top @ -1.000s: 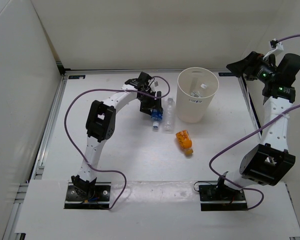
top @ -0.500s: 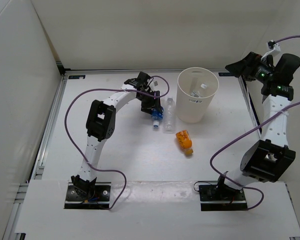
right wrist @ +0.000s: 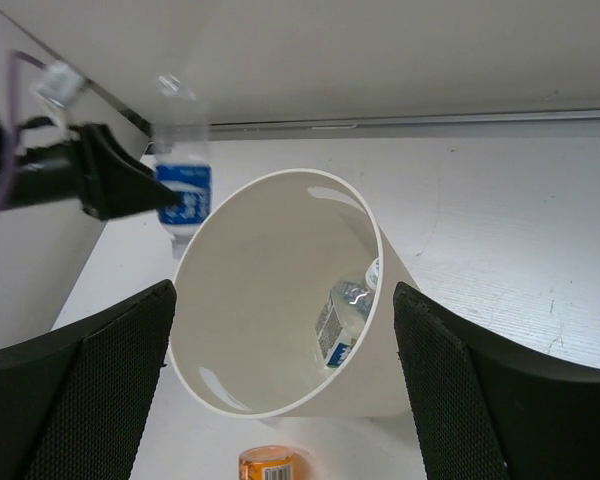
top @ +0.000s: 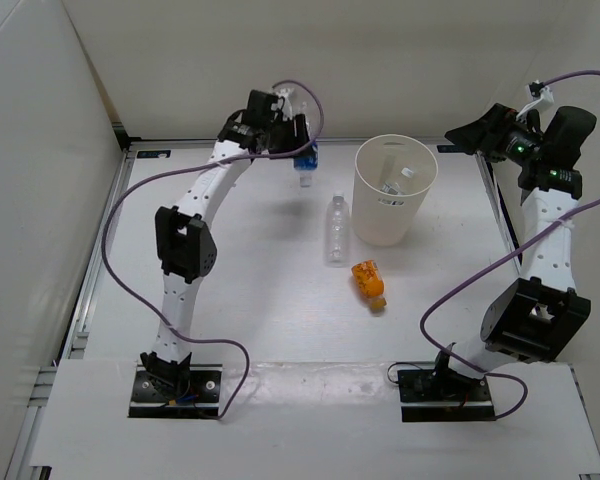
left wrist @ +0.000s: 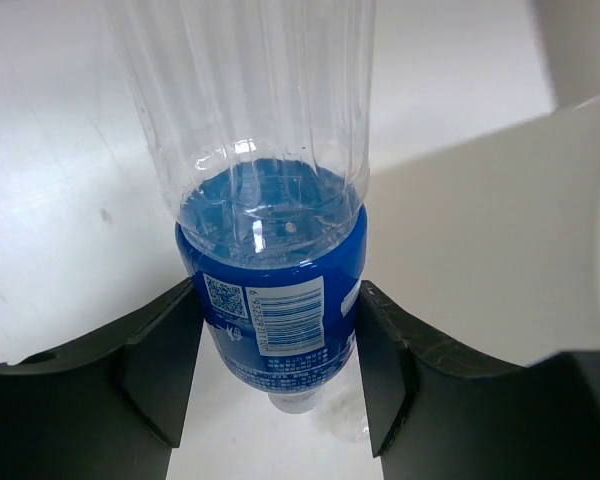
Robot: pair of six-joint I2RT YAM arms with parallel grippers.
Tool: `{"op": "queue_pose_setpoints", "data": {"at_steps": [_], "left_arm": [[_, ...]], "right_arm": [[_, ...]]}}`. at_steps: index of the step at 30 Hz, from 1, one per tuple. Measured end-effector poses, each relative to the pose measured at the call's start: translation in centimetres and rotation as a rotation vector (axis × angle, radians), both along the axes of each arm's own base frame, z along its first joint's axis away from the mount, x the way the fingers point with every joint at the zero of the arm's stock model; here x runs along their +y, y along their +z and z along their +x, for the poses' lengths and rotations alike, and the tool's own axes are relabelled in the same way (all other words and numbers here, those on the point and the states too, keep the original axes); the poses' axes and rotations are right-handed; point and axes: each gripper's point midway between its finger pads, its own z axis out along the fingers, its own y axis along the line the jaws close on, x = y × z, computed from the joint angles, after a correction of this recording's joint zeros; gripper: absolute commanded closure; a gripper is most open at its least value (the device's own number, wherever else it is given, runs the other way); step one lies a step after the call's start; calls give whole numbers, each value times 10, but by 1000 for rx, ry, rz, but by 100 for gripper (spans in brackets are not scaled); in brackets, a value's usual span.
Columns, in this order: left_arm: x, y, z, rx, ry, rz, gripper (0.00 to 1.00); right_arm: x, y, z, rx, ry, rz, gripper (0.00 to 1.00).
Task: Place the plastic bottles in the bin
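Your left gripper (left wrist: 278, 335) is clamping the clear blue-labelled plastic bottle (left wrist: 265, 150); be carrying it squarely above the tall white translucent bin (top: 390, 215) before releasing.

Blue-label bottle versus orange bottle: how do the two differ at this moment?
The blue-label bottle hangs neck down in the left gripper, off the table; the orange bottle lies on its side on the table, untouched. The blue-label bottle is clear above its label; the orange bottle looks orange. Both are outside the bin.
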Motion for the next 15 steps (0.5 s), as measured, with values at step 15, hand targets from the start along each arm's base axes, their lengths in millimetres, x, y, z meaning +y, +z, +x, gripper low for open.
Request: {"op": "queue_pose_setpoints", "data": {"at_steps": [15], "left_arm": [[-62, 291, -19, -748, 17, -395, 76]], "right_arm": [[0, -5, -6, 23, -12, 21, 10]]}}
